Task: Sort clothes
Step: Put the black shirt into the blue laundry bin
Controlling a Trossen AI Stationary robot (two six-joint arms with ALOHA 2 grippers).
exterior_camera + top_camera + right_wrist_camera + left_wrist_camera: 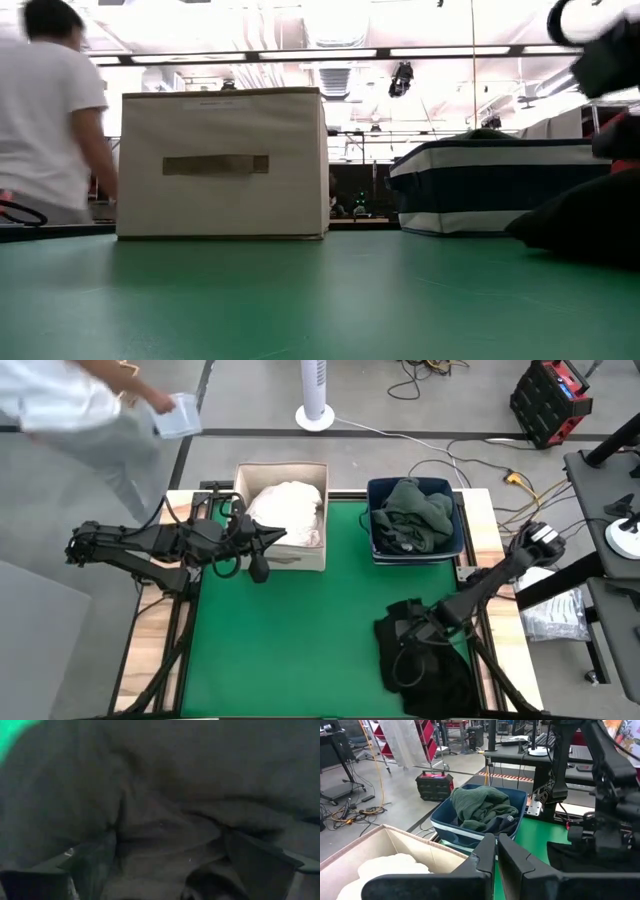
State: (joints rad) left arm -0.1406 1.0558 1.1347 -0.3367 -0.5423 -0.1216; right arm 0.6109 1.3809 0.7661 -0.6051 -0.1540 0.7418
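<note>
White clothes (288, 510) fill the beige box (300, 468), and they also show in the left wrist view (380, 870). A dark green garment (412, 510) lies heaped in the navy bin (375, 545). A black garment (430, 660) lies crumpled on the green mat near the table's right front. My right gripper (405, 632) is down on it, open, its fingers either side of a bunched fold (165, 845). My left gripper (265, 545) is shut (496, 845) and hovers at the beige box's near left side. My right gripper comes at the black garment from above, pointing down. Its open fingers (95, 865) stand spread with a bunched fold of the cloth (165, 835) rising between them. The garment lies slack on the mat. Whether the pads press the cloth cannot be told.
A person (60, 400) stands beyond the table's far left corner holding a clear container (180, 415) and also shows in the low view (50, 110). The box (220, 165) and bin (490, 185) stand along the far edge. Green mat (290, 630) lies bare between the arms.
</note>
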